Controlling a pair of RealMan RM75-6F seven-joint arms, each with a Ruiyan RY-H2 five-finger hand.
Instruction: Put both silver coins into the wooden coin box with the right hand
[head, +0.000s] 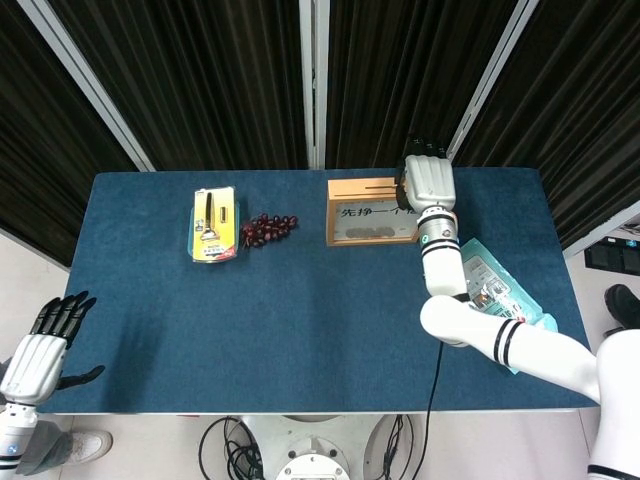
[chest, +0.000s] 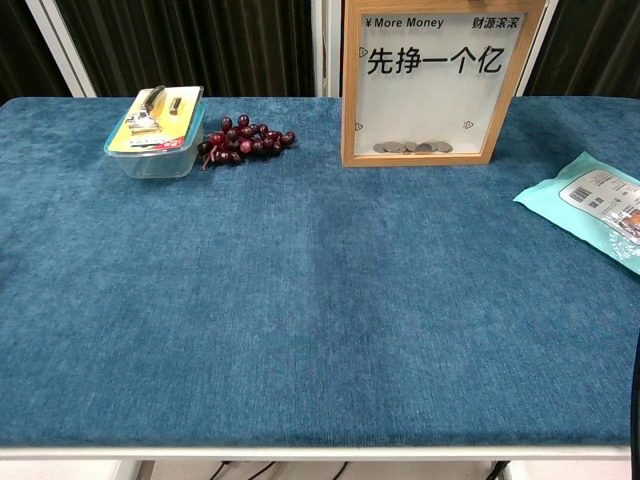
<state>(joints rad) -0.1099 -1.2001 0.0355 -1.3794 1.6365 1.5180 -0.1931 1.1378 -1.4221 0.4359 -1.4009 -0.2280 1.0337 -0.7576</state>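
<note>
The wooden coin box (head: 372, 211) stands at the table's far edge; in the chest view its glass front (chest: 430, 80) shows several silver coins (chest: 412, 147) lying on its floor. My right hand (head: 428, 180) hovers over the box's top right end, back of the hand towards the camera. Its fingers point away and down behind the box, so whether they pinch a coin is hidden. No loose coin shows on the cloth. My left hand (head: 40, 345) hangs off the table's near left corner, fingers spread and holding nothing. Neither hand appears in the chest view.
A clear plastic tub with a yellow card (head: 214, 224) and a bunch of dark red grapes (head: 267, 228) sit at the far left. A teal packet (head: 493, 286) lies under my right forearm at the right edge. Blue cloth (chest: 320, 300) covers the table.
</note>
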